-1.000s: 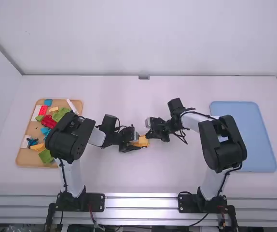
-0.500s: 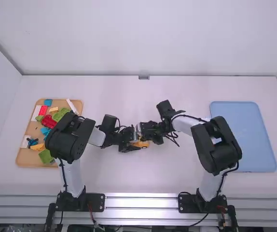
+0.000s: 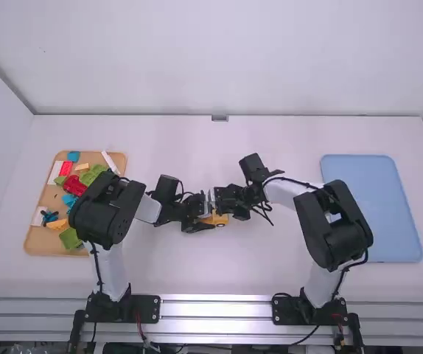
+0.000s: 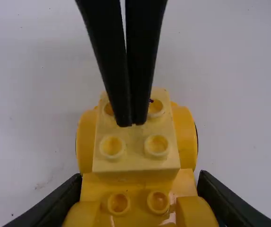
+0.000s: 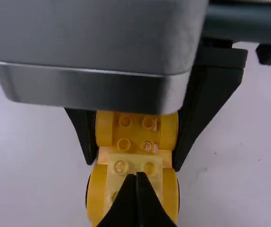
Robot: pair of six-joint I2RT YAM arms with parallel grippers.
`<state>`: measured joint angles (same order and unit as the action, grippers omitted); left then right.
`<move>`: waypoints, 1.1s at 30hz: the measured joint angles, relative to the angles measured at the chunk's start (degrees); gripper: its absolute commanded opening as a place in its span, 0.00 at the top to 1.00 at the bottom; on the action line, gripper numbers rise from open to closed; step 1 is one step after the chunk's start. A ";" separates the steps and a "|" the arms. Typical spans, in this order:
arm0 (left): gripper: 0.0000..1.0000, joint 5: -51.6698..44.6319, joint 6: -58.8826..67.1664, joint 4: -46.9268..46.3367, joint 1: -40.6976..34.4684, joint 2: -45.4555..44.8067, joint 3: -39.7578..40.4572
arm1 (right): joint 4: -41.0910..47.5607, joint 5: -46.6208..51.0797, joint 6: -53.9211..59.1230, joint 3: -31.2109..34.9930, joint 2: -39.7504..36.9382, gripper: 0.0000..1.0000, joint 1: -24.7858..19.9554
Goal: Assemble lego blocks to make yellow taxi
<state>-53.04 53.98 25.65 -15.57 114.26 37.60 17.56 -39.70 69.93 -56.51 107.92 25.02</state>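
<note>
Left gripper (image 3: 208, 218) clamps yellow car base (image 3: 221, 220); right gripper (image 3: 223, 202) sits over it, fingers together

In the high view, the yellow car base is on or just over the white table (image 3: 189, 269), between the two grippers; I cannot tell whether it touches the tabletop. Well to the left of the base is a tan tray (image 3: 36, 242) holding loose blocks, among them a red brick (image 3: 74, 186), a green brick (image 3: 70, 238) and a blue brick (image 3: 73, 156). Well to the right of the base lies a light blue tray (image 3: 377, 210).

In the left wrist view, the left gripper (image 4: 145, 203) has its fingers pressed against opposite sides of the base. A pale yellow two-by-two block (image 4: 134, 158), studs up, sits on the base between rounded yellow fenders (image 4: 185, 137). The other arm's fingertips are over this block.

In the right wrist view, the right gripper (image 5: 136, 176) has its fingers together, their tips over the pale block on the base. Whether they touch it, I cannot tell.
</note>
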 measured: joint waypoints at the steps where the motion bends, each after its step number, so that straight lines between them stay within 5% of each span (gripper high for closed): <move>1: 0.52 -0.02 0.00 0.00 -0.02 0.00 0.02 | 0.15 0.07 0.20 0.00 0.00 1.00 0.00; 12: 0.52 -0.31 0.07 -0.26 -0.02 0.00 0.00 | 3.87 6.75 4.26 0.52 -0.72 1.00 -0.94; 19: 0.52 -0.33 0.09 -0.33 0.00 0.00 0.00 | -1.42 9.09 3.32 3.04 -0.61 1.00 -1.29; 27: 0.52 -0.31 0.04 -0.31 -0.02 0.00 0.00 | 2.25 -7.02 5.66 3.13 -2.03 1.00 -8.79; 33: 0.52 -0.33 0.04 -0.33 -0.02 0.00 0.00 | -5.79 -19.58 5.57 3.87 -3.02 1.00 -10.93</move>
<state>-53.36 54.02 25.32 -15.59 114.26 37.60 11.77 -59.29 75.50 -52.64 104.90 14.09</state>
